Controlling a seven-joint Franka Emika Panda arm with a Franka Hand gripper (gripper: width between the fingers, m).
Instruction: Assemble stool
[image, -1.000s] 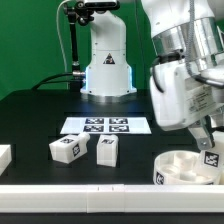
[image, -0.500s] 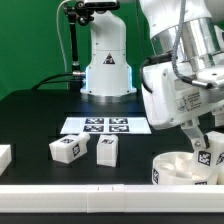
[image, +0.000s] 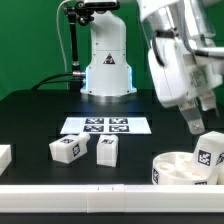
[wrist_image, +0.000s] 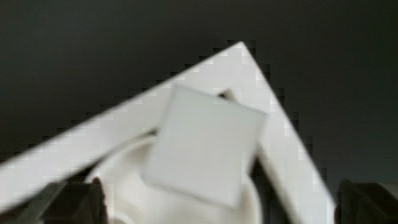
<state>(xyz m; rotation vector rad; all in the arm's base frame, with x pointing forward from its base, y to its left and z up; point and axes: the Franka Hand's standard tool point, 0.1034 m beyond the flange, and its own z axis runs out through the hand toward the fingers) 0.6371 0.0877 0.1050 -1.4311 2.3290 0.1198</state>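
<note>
The likeliest mishap is the leg (image: 210, 152) twisting or slipping in the seat. The gripper (image: 198, 130) has let go of it, so a knock could tilt it and spoil the fit. The jaws look open above that leg, which rests in the seat at the exterior view's right. The arm reaches down from the upper right, wrist tilted. A spare leg (image: 66, 148) and a second spare leg (image: 106, 150) sit well apart from the seat.

white seat (image: 182, 161), white legs (image: 105, 153) with black-and-white tags (image: 68, 147), black table (image: 30, 125).
</note>
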